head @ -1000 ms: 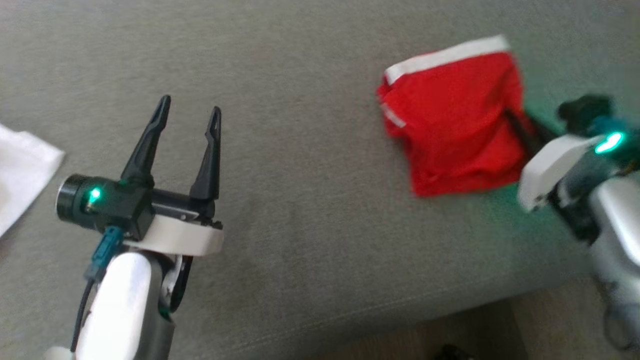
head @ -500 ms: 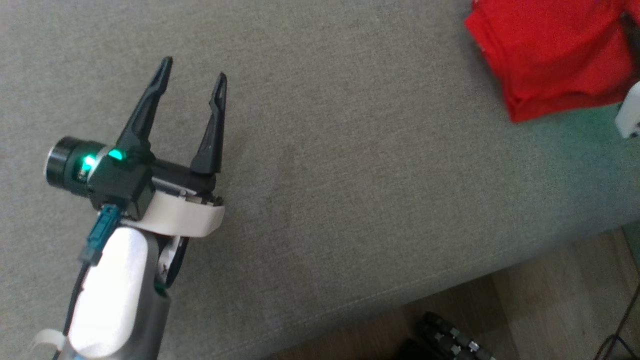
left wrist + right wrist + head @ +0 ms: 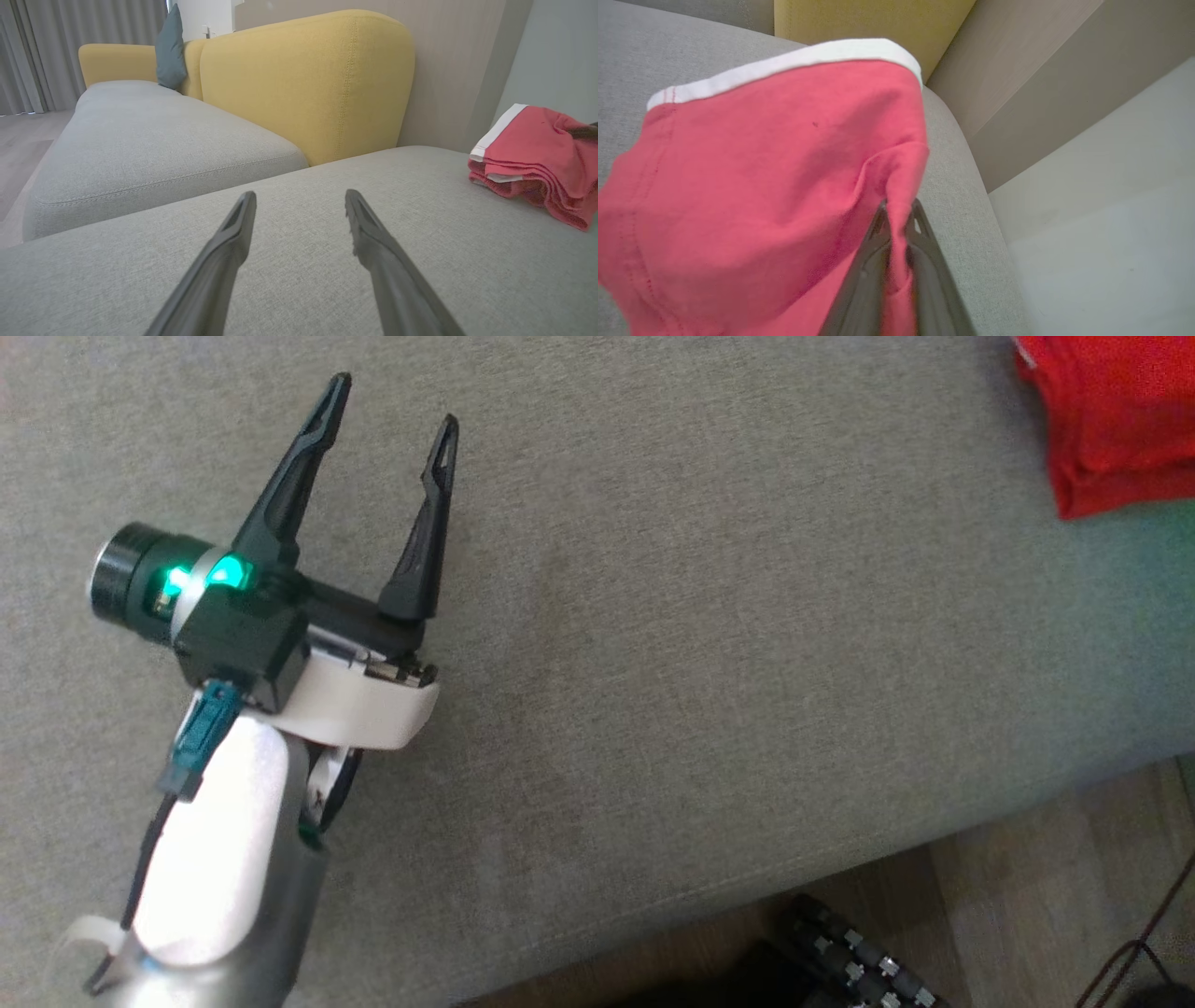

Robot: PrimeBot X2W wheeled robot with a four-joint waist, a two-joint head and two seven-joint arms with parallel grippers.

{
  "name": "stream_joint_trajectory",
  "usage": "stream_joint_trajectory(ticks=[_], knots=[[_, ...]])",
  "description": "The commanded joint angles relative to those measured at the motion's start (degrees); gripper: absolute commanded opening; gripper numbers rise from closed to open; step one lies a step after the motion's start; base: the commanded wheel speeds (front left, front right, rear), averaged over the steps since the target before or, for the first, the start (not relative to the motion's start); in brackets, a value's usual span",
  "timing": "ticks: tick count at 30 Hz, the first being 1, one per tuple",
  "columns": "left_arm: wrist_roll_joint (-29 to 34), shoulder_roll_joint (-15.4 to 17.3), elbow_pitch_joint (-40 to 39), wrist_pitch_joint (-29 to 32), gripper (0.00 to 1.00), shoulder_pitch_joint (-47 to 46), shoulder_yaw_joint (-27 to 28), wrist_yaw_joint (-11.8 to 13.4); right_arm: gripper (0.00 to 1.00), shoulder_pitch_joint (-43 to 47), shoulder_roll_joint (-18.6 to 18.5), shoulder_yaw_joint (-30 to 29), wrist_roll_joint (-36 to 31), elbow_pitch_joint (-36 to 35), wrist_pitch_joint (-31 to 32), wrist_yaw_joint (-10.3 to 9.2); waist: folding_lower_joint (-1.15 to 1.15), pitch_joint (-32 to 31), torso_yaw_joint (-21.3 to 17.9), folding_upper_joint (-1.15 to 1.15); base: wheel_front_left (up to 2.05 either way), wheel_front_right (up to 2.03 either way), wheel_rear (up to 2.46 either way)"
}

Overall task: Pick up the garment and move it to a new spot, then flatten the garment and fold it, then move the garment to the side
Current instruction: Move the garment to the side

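Right end effector [image 3: 899,205] is pressed together on a raised fold of the red garment [image 3: 761,163], which lies in stacked layers near the right end of the grey sofa cushion [image 3: 700,616], by the yellow backrest [image 3: 303,84]; the left end effector [image 3: 394,399] hovers spread and empty over the cushion's middle, well apart. Folding looks done, so the move to the side seems in hand, and the next move is to open the right jaws and release the garment.
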Motion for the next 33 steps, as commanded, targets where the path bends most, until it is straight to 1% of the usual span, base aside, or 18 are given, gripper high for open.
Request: stream_joint_trajectory(ticks=[1,8,9,11,12,13,14,19,22,25,28,33], knots=[[0.4,0.7,-2.0,-0.1,1.00,-1.3,1.1,-0.3,0.00,0.4,-1.5,-0.8,-0.4,-1.1,-0.2,-0.04,-0.01,0.3,0.3,0.00,0.00,0.00,0.00],[-0.3,0.4,-1.1,-0.6,1.00,-2.4,0.4,-0.5,0.00,0.1,-0.1,-4.9,-3.7,2.1,-1.7,-0.04,-0.01,1.4,2.0,0.00,0.00,0.00,0.00],[-0.4,0.4,-1.0,-0.6,1.00,-2.5,0.4,-0.5,0.10,0.0,0.1,-5.3,-4.2,2.4,-2.1,-0.04,-0.01,1.5,2.3,0.00,0.00,0.00,0.00],[-0.6,0.3,-0.7,-0.7,1.00,-2.6,0.3,-0.4,0.34,0.0,0.6,-6.3,-5.1,3.3,-2.8,-0.04,-0.01,1.6,2.8,0.00,0.00,0.00,0.00],[-0.7,0.2,-0.6,-0.7,1.00,-2.7,0.3,-0.3,0.42,0.0,0.8,-7.0,-5.6,3.6,-3.1,-0.04,-0.01,1.7,3.0,0.00,0.00,0.00,0.00],[-0.9,0.2,-0.5,-0.8,1.00,-2.7,0.3,-0.3,0.83,0.1,1.3,-8.3,-6.1,4.0,-3.0,-0.04,-0.01,1.7,3.3,0.00,0.00,0.00,0.00],[-1.0,0.2,-0.3,-0.8,1.00,-2.7,0.4,-0.2,1.00,0.1,1.9,-9.7,-7.0,4.4,-2.6,-0.04,-0.01,1.6,3.4,0.00,0.00,0.00,0.00],[-1.4,0.1,0.2,-0.9,1.00,-2.2,0.6,0.3,1.00,1.4,5.6,-13.9,-9.8,2.3,-3.9,-0.04,-0.01,0.5,3.4,0.00,0.00,0.00,0.00],[-1.8,0.1,0.7,-0.9,1.00,-1.6,0.7,0.4,1.00,3.3,7.1,-15.4,-10.2,-0.2,-6.7,-0.04,-0.01,-0.7,3.4,0.00,0.00,0.00,0.00],[-2.1,0.3,1.3,-0.9,1.00,-0.3,1.1,0.8,1.00,6.2,9.7,-16.6,-9.7,-3.5,-9.3,-0.04,-0.01,-2.7,3.4,0.00,0.00,0.00,0.00],[-2.7,0.3,2.0,-0.9,1.00,1.6,1.8,1.6,1.00,9.8,13.4,-16.3,-9.2,-8.3,-11.6,-0.04,-0.01,-5.0,3.6,0.00,0.00,0.00,0.00],[-4.2,-0.2,3.1,-0.9,1.00,5.4,3.6,3.5,1.00,16.6,20.0,-13.7,-9.1,-16.5,-14.5,-0.04,-0.01,-9.1,4.8,0.00,0.00,0.00,0.00]])
